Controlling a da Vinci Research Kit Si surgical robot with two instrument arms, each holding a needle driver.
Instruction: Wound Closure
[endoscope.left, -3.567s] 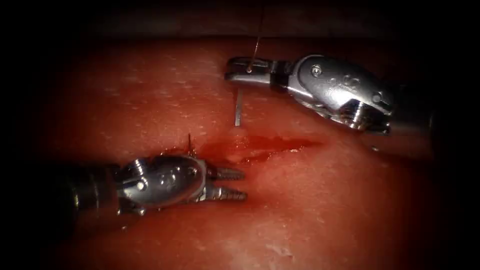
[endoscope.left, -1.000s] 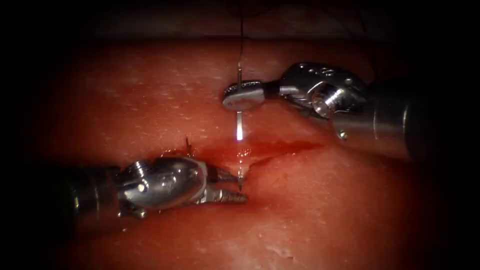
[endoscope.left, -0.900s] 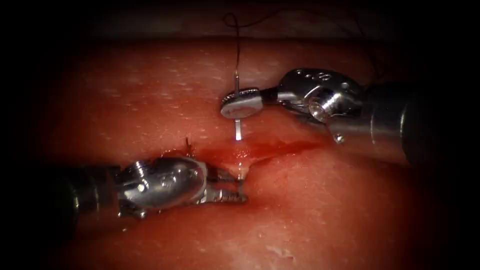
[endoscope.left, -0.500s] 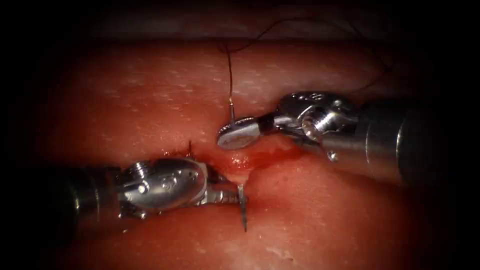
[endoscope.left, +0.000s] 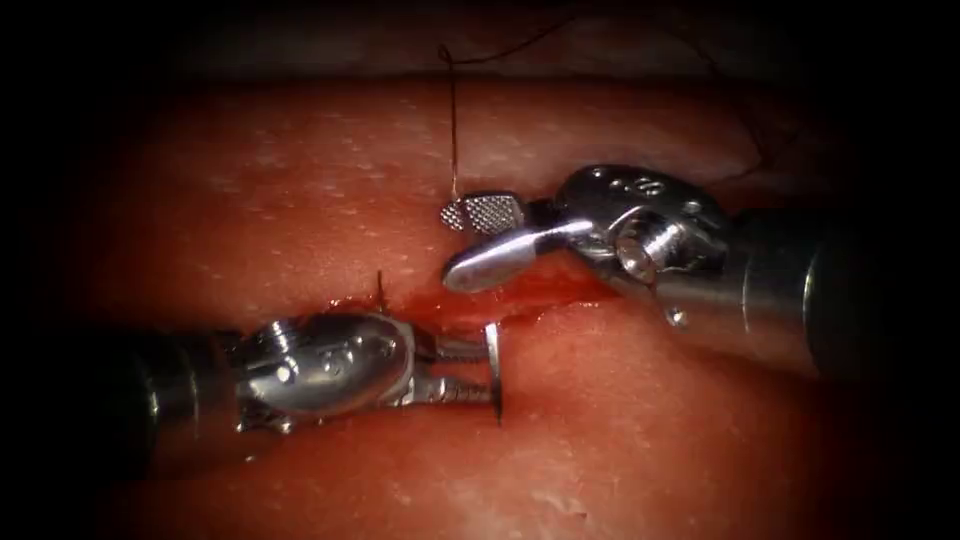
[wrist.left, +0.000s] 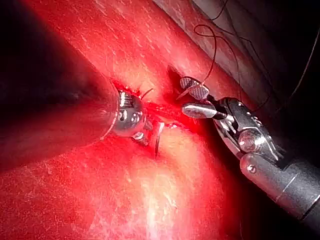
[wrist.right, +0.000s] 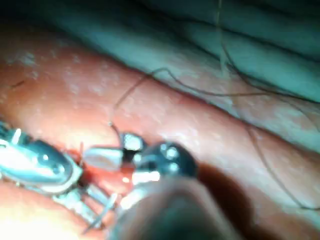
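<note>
The curved needle (endoscope.left: 492, 362) sits in the tissue (endoscope.left: 300, 190) across the cut (endoscope.left: 560, 290). Its pointed end stands out of the near lip, right at the tips of my left tool (endoscope.left: 478, 370), whose jaws stand apart without gripping it. On the far side my right tool (endoscope.left: 478, 238) has its jaws wide open and holds nothing. The needle's tail is beside its upper jaw, and the thread (endoscope.left: 453, 130) runs up from there. The left wrist view shows the needle (wrist.left: 158, 140) and the right tool (wrist.left: 194, 100). The right wrist view shows the thread (wrist.right: 150, 75).
Red fluid fills the cut and wets its lips. A short cut end of thread (endoscope.left: 378, 286) sticks up from the tissue just behind the left tool's wrist. Loose thread loops over the tissue's far edge (endoscope.left: 500, 50). The right tool's shaft (endoscope.left: 800, 290) lies low over the cut's right part.
The right tool carried the needle down and drove it through the tissue, so the point came out at the left tool's jaws. It then opened and let the needle go. The left tool stayed put.
</note>
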